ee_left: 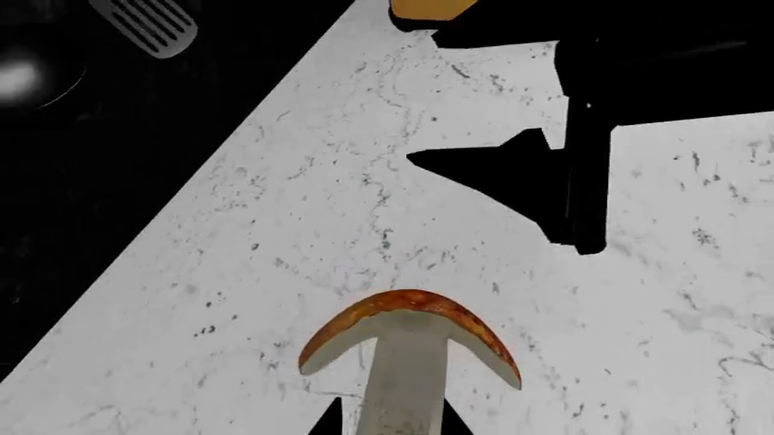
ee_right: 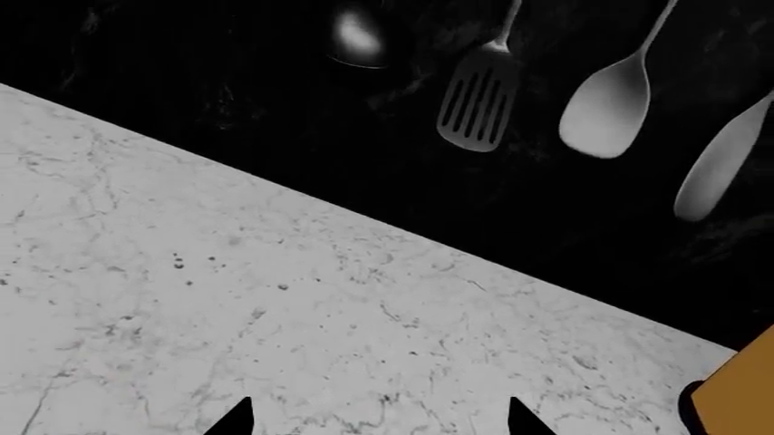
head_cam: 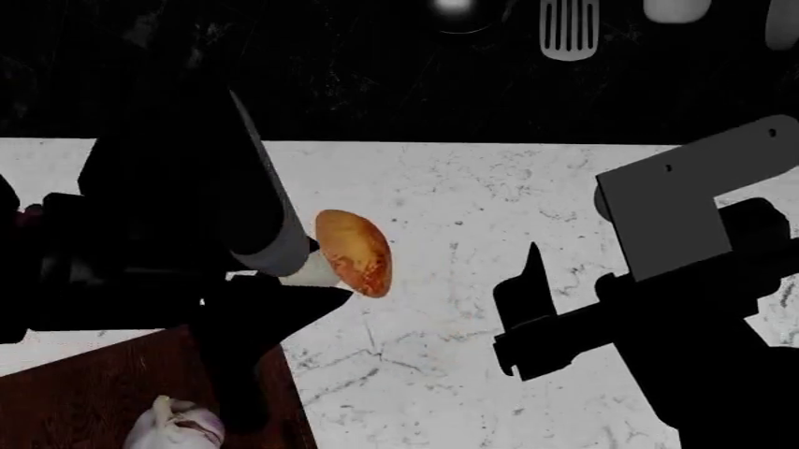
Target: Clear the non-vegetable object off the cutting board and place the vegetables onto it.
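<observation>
**Mushroom to board**

My left fingers [ee_left: 387,426] grip the mushroom [ee_left: 409,349] by its stalk, held over marble. Right gripper [ee_right: 375,419] open, idle. Swing near-left w/o tilting, release on board [head_cam: 88,393] beside garlic [head_cam: 175,426].

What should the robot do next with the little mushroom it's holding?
Probably carry it back over the cutting board and lower it there. The left gripper holds the mushroom by its stalk above the white counter, not the board, where the garlic already sits.
</observation>
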